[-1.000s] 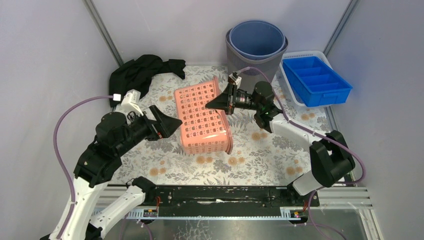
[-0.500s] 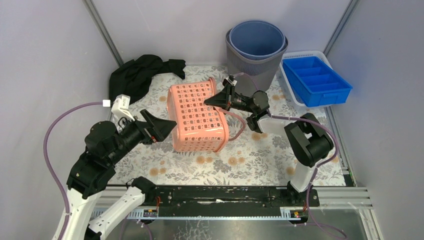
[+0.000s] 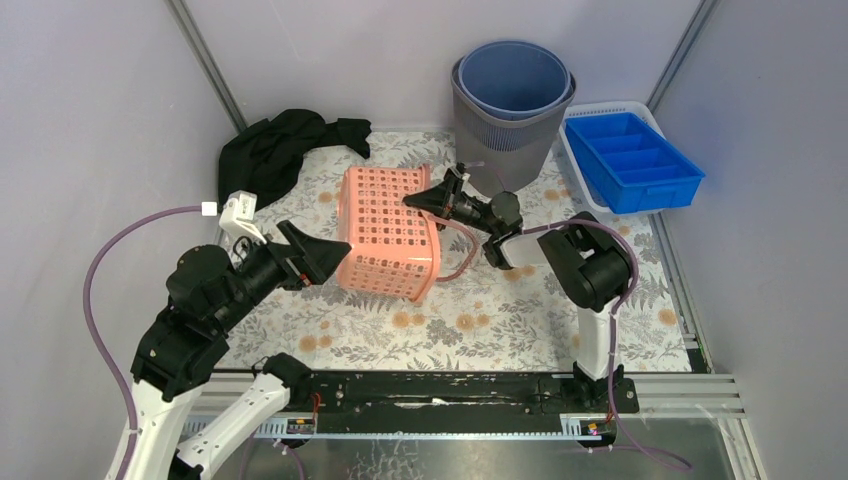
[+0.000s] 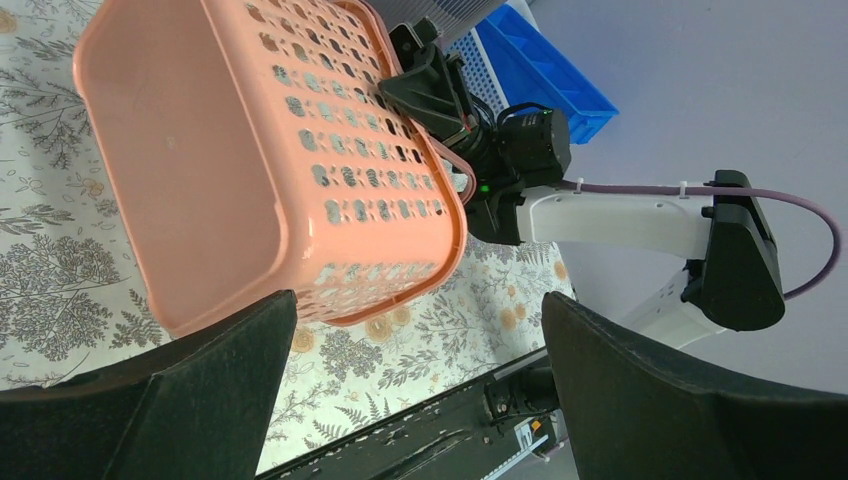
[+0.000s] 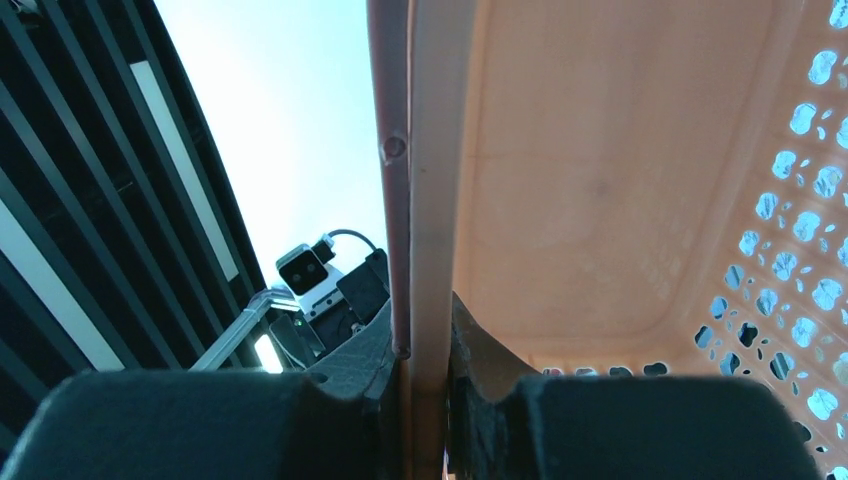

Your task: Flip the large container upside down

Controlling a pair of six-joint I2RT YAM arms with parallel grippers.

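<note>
Wide-spread left jaws hover just beside solid base of pink basket (image 3: 385, 235); contact unclear. Left arm (image 3: 215, 290) reaches in from near-left corner. Basket tipped on side at middle of floral tabletop (image 3: 480, 320), base facing left arm, mouth turned toward right arm (image 3: 590, 265), lower edge close to tabletop. Right jaws pinched tight on basket rim, rim strip running straight between them in wrist view. Beyond: grey bin (image 3: 500, 135) with blue bucket (image 3: 515, 75) nested inside, blue divided tray (image 3: 632, 160) to its right, black cloth (image 3: 285, 145) bunched far left.
</note>
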